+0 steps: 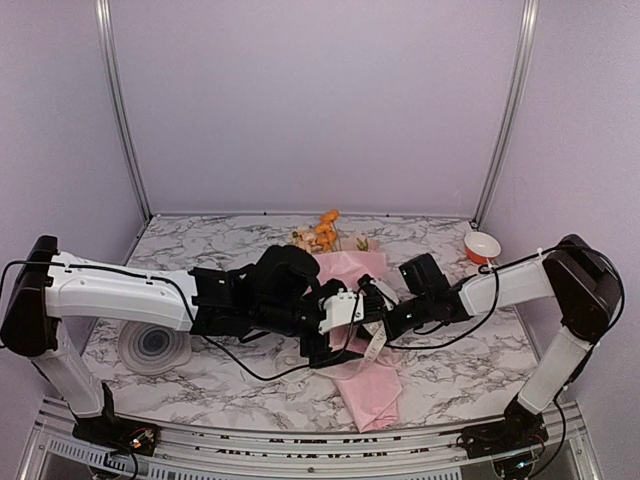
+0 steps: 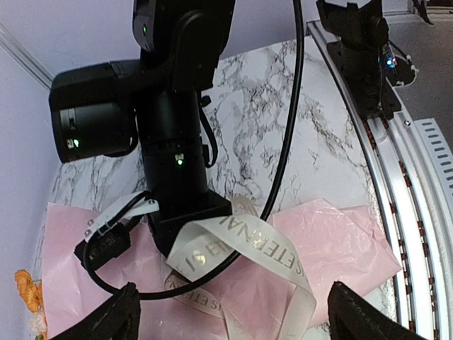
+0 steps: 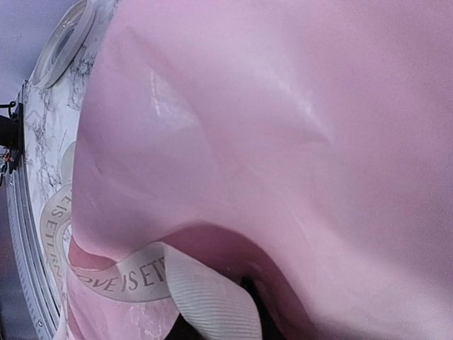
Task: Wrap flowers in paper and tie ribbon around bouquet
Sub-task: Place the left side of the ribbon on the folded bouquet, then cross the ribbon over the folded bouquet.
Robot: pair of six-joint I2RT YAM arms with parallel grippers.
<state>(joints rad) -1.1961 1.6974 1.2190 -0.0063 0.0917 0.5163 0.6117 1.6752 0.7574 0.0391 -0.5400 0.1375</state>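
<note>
Here the left gripper (image 2: 237,315) hangs, jaws spread wide, over the ribbon (image 2: 269,244), cream with grey lettering, which loops from the right gripper (image 2: 170,244) pinching it. Beneath, the bouquet (image 1: 365,380), a crinkly pink cone, lies on the marble table (image 1: 480,360), its orange flowers (image 1: 325,232) pointing away and its narrow end toward the arm bases

Pink paper (image 3: 283,127) fills the view — a lettered ribbon (image 3: 205,290) curls beneath it, beside the marble table (image 3: 42,120).

Robot lab cell, plain lilac walls (image 1: 320,100), aluminium frame posts (image 1: 118,110), marble-print surface (image 1: 470,360), metal mounting rail (image 1: 250,447) along near edge
</note>
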